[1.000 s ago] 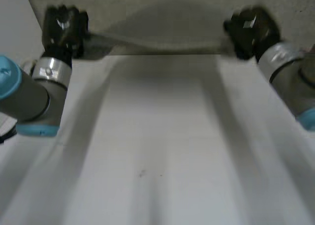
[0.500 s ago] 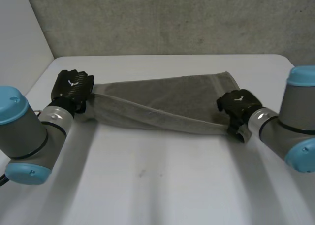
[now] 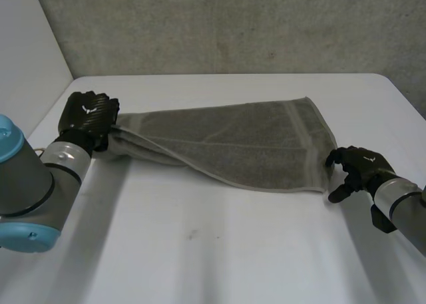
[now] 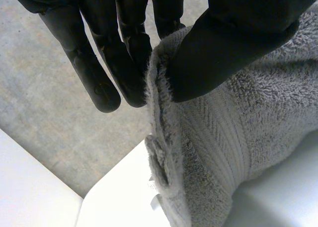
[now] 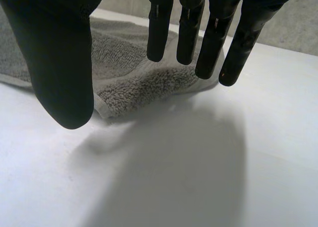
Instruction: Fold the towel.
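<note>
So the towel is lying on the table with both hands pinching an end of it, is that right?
Not quite. The towel lies on the table and the left hand pinches its end, but the right hand is open beside the near corner, gripping nothing, as the right wrist view shows.

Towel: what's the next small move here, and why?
Probably close the right robot hand on the towel's near corner: the left hand's thumb and fingers pinch the bunched end of the towel, while the right robot hand is open beside the flat near corner.
</note>
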Controlling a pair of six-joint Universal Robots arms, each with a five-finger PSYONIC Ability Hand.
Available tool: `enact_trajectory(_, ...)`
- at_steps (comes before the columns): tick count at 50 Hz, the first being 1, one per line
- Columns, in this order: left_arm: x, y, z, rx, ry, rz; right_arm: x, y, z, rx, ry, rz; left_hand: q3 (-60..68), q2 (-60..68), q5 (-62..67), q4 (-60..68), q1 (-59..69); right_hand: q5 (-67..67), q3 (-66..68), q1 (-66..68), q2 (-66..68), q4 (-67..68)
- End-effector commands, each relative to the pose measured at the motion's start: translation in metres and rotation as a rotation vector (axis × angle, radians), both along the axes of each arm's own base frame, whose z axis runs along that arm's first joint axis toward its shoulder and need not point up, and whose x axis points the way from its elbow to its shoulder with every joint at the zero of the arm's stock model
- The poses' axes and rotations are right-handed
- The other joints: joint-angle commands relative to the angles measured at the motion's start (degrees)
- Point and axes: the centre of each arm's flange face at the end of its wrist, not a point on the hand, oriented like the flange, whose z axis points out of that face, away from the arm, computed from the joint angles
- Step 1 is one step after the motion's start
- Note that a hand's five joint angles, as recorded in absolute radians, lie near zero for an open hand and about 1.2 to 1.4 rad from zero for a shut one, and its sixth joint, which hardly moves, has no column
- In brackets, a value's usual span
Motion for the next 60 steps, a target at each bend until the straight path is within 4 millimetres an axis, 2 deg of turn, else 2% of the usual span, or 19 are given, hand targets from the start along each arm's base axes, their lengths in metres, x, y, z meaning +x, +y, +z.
enact_trajectory(1, -0.001, 0.002, -0.002, 0.007, -0.002, -0.005, 0.004, -0.003, -0.004, -0.022, -0.055, -0.005, 10.3, 10.2, 10.4, 10.2, 10.9, 2.1, 1.3, 3.6, 0.2, 1.5)
enact_trajectory(7, -0.001, 0.002, -0.002, 0.007, -0.002, -0.003, 0.006, -0.009, -0.004, -0.063, -0.053, 0.003, 10.3, 10.2, 10.4, 10.2, 10.9, 5.0, 4.2, 6.4, 3.0, 4.4)
enact_trajectory(12, -0.001, 0.002, -0.002, 0.008, -0.002, -0.002, 0.011, -0.016, -0.012, -0.052, -0.055, 0.017, 10.3, 10.2, 10.4, 10.2, 10.9, 8.5, 7.7, 10.0, 6.6, 7.9)
enact_trajectory(25, 0.001, 0.001, -0.004, 0.011, -0.003, 0.004, 0.024, -0.014, -0.023, -0.028, -0.052, 0.055, 10.3, 10.2, 10.4, 10.2, 10.9, 6.7, 5.9, 8.1, 4.7, 6.1)
enact_trajectory(40, 0.002, 0.001, -0.005, 0.015, -0.004, 0.004, 0.024, -0.02, -0.027, -0.042, -0.028, 0.054, 10.3, 10.2, 10.4, 10.2, 10.9, 9.8, 9.0, 11.3, 7.9, 9.2)
enact_trajectory(43, 0.002, 0.001, -0.005, 0.015, -0.004, 0.006, 0.024, -0.025, -0.029, -0.055, 0.0, 0.061, 10.3, 10.2, 10.4, 10.2, 10.9, 13.0, 12.2, 14.5, 11.1, 12.4)
enact_trajectory(50, 0.003, 0.0, -0.005, 0.017, -0.005, 0.008, 0.018, -0.042, -0.019, -0.14, 0.043, -0.002, 10.3, 10.2, 10.4, 10.2, 10.9, 24.1, 23.3, 25.6, 22.2, 23.5)
enact_trajectory(56, 0.004, 0.001, -0.006, 0.027, -0.008, 0.009, 0.016, -0.046, -0.013, -0.154, 0.046, -0.015, 10.3, 10.2, 10.4, 10.2, 10.9, 32.9, 32.1, 34.4, 30.9, 32.3)
enact_trajectory(58, 0.004, 0.001, -0.006, 0.03, -0.009, 0.009, 0.016, -0.046, -0.012, -0.157, 0.045, -0.014, 10.3, 10.2, 10.4, 10.2, 10.9, 47.3, 46.5, 48.7, 45.3, 46.7)
enact_trajectory(60, 0.004, 0.001, -0.006, 0.03, -0.009, 0.011, 0.016, -0.047, -0.01, -0.163, 0.044, -0.014, 10.3, 10.2, 10.4, 10.2, 10.9, 52.6, 51.8, 54.1, 50.7, 52.0)
